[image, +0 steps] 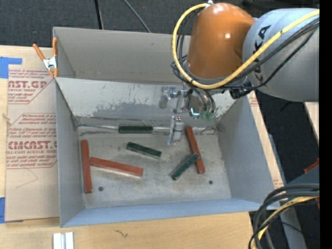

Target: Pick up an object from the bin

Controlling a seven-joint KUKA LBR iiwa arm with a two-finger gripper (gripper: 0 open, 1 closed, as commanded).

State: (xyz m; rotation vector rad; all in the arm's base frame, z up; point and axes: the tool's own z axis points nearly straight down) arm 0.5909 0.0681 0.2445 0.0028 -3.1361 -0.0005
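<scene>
orange dome cover [220,40] | silver-grey arm [288,56] | yellow cables [176,38] | metal claw [176,134]

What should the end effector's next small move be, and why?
Probably nudge toward the view's right, over the upper end of the nearest red stick. The end effector sits just beside that end, which lies free, while a dark green stick meets its lower end.
</scene>
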